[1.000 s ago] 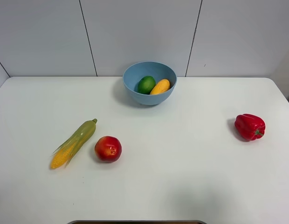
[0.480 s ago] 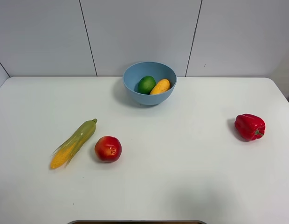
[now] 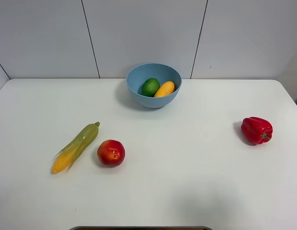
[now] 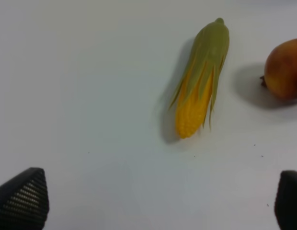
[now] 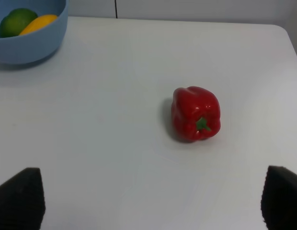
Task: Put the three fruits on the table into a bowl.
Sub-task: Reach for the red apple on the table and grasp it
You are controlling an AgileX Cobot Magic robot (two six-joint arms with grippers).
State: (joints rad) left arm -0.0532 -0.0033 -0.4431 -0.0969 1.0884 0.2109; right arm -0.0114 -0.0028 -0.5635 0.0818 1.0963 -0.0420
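The light-blue bowl (image 3: 154, 85) stands at the back middle of the white table (image 3: 187, 158). Inside it lie the green lime (image 3: 150, 86) and the yellow-orange mango-like fruit (image 3: 164, 88). The red apple (image 3: 110, 153) rests on the table at front left, beside the corn. In the left wrist view the apple (image 4: 284, 70) shows at the edge, and my left gripper (image 4: 160, 203) stands open over bare table, short of the corn. My right gripper (image 5: 151, 201) is open too, with nothing between its fingers; the bowl (image 5: 29, 32) shows far off. Neither arm appears in the exterior high view.
A green-husked corn cob (image 3: 75, 147) lies just left of the apple, seen also as the corn cob (image 4: 201, 79) in the left wrist view. A red bell pepper (image 3: 256, 130) sits at the right; the bell pepper (image 5: 195, 114) lies ahead of my right gripper.
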